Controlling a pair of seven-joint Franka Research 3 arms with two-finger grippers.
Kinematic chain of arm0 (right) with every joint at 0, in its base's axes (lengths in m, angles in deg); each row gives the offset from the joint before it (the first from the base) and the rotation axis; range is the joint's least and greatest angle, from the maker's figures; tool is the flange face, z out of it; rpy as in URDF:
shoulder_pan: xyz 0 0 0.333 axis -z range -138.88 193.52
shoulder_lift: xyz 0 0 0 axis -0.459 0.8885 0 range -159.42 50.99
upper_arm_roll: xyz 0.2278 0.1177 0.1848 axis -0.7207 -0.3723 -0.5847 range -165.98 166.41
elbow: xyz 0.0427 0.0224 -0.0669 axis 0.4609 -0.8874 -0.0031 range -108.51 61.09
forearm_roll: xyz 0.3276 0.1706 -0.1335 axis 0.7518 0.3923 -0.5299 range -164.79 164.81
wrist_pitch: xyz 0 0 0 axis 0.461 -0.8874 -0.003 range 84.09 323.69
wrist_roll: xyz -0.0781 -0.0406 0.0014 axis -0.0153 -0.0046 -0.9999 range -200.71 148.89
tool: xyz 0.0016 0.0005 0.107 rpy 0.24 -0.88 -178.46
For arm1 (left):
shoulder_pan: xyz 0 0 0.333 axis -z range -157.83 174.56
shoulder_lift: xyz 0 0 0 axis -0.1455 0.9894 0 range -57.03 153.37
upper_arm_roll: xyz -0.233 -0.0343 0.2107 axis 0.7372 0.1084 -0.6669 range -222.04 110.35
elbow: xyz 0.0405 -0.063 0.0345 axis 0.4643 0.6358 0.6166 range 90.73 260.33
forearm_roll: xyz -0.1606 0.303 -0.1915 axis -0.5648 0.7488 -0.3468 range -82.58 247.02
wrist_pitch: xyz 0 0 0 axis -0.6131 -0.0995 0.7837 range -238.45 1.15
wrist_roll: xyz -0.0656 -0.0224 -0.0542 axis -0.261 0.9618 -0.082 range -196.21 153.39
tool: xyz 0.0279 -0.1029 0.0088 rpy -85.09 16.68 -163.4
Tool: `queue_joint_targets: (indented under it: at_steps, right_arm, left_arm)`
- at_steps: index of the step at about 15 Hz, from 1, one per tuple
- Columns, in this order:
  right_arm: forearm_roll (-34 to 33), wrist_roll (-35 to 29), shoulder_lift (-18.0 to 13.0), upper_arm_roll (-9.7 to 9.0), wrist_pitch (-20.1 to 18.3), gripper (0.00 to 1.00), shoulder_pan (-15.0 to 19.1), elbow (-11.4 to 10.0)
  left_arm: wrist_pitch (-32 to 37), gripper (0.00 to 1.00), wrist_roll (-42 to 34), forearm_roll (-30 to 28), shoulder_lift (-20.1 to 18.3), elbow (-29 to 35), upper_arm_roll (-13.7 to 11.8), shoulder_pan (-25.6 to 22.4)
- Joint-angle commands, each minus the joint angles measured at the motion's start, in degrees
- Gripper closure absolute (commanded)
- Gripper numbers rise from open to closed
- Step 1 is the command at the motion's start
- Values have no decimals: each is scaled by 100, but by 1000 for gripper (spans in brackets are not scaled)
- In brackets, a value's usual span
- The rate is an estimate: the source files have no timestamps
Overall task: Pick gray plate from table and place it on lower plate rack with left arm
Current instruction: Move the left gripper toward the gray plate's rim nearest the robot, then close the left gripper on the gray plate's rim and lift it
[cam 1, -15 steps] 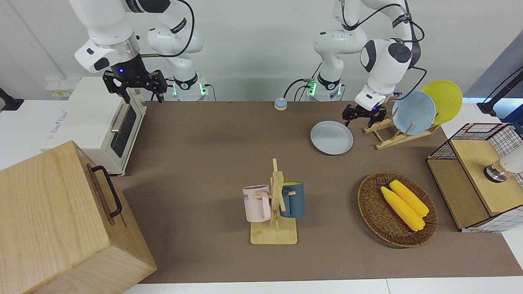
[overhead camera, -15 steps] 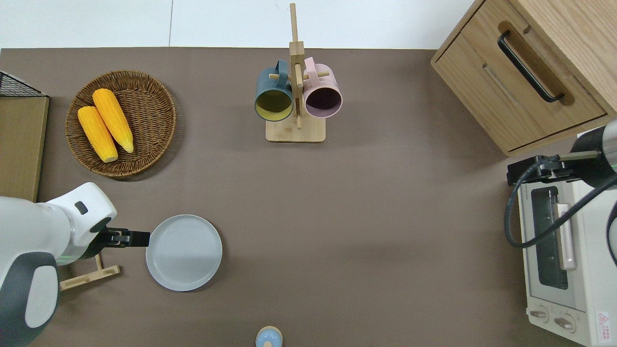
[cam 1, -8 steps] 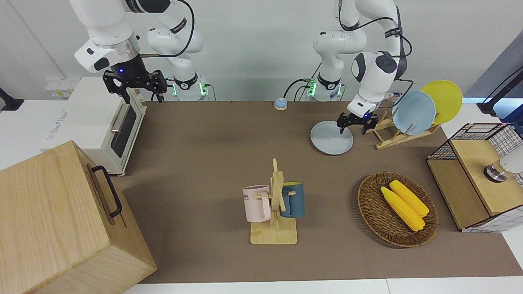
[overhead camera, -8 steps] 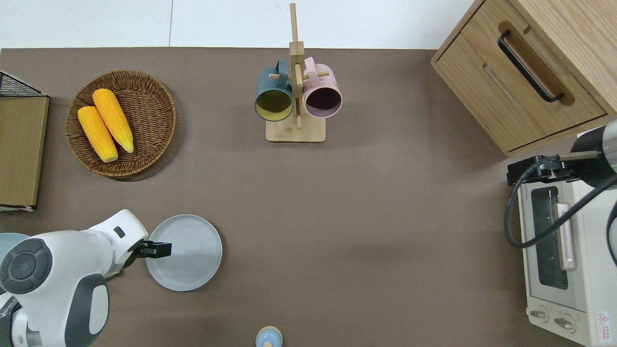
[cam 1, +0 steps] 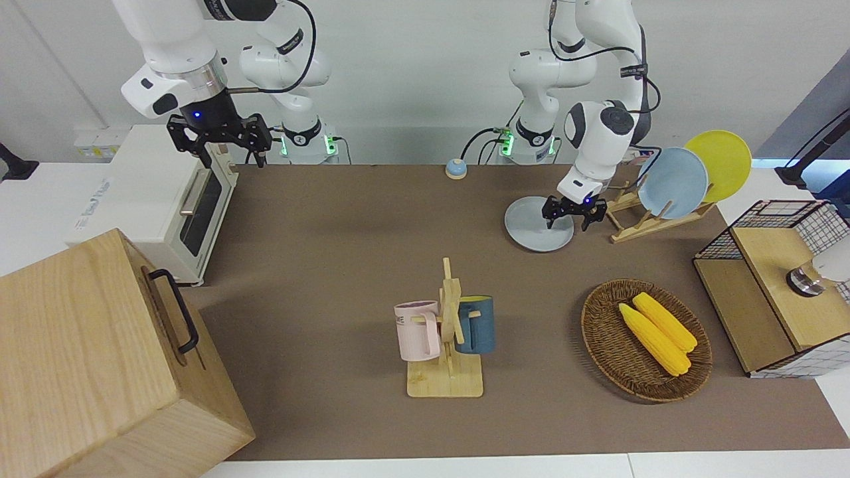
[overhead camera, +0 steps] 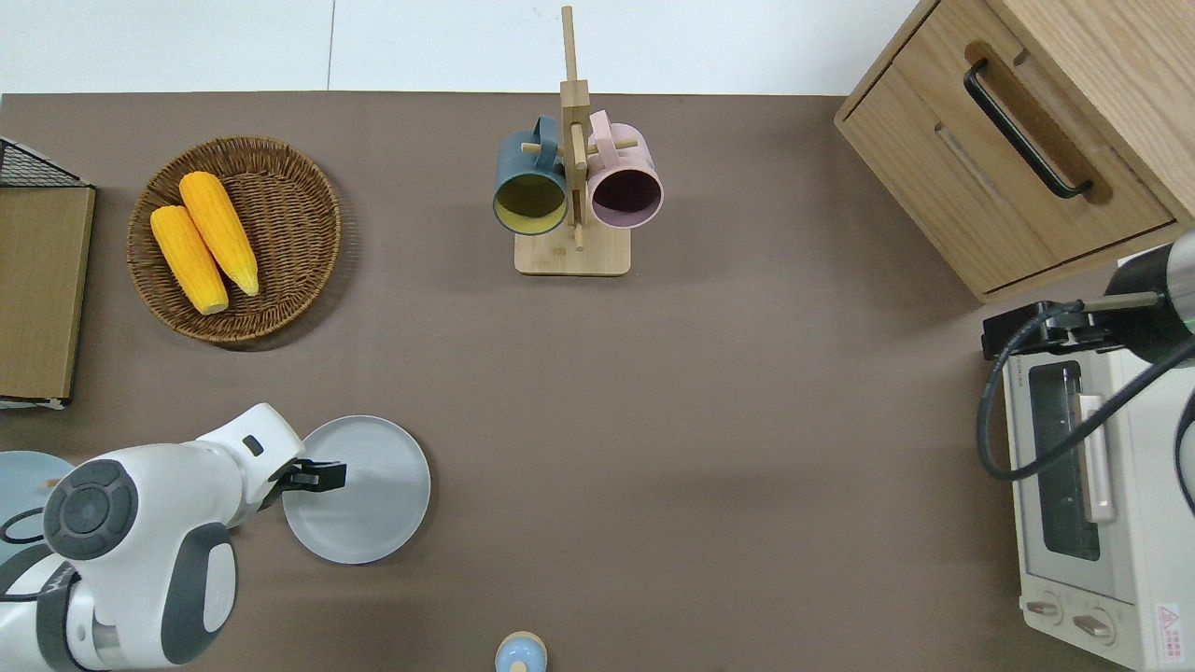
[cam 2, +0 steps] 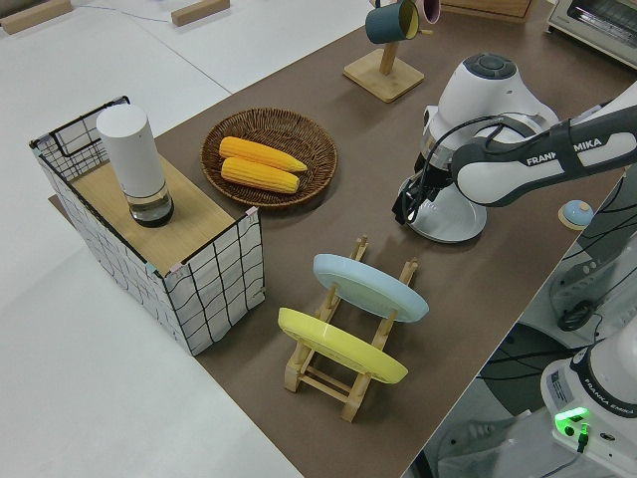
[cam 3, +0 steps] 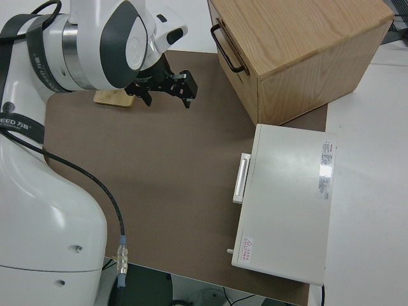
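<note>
The gray plate [cam 1: 531, 232] lies flat on the table [cam 1: 345, 252], beside the plate rack [cam 1: 641, 222] on the side toward the right arm's end. My left gripper [cam 1: 566, 218] is open and low over the plate's rim on the rack side, its fingers apart with nothing between them; it also shows in the overhead view [overhead camera: 322, 476] and the left side view [cam 2: 406, 207]. The light-wood rack [cam 2: 343, 373] holds a light-blue plate [cam 1: 672, 182] and a yellow plate [cam 1: 720, 162] on edge. My right gripper [cam 1: 219, 143] is open and parked.
A mug stand [cam 1: 448, 338] with two mugs is mid-table. A wicker basket [cam 1: 614, 345] with two corn cobs and a wire crate [cam 1: 777, 285] are near the left arm's end. A toaster oven [cam 1: 159, 199] and wooden cabinet [cam 1: 99, 358] are at the right arm's end.
My left gripper has moved from beside the rack to over the gray plate's rim and has come down lower. The plate has not moved. The right arm is still.
</note>
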Motion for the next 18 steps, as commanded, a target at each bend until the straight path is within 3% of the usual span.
queue_joint_targets:
  at_steps: [1, 4, 5, 8, 11, 18]
  right_arm:
    - [15, -22, 2, 34, -5, 17, -42, 37]
    - [15, -22, 2, 34, -5, 17, -42, 37]
    - [15, -22, 2, 34, -5, 17, -42, 37]
    - [15, -22, 2, 34, -5, 17, -42, 37]
    - [15, -22, 2, 34, -5, 17, -42, 37]
    - [15, -22, 2, 34, -14, 17, -42, 37]
  left_arm:
    - [-343, 2, 105, 40, 159, 110, -61, 114]
    - [-431, 15, 202, 49, 229, 118, -52, 192]
    - [-449, 100, 202, 40, 238, 127, -52, 210]
    - [-440, 591, 272, 40, 229, 127, -52, 219]
    - [-431, 995, 272, 40, 203, 127, -52, 210]
    - [-396, 1000, 255, 49, 186, 119, -52, 210]
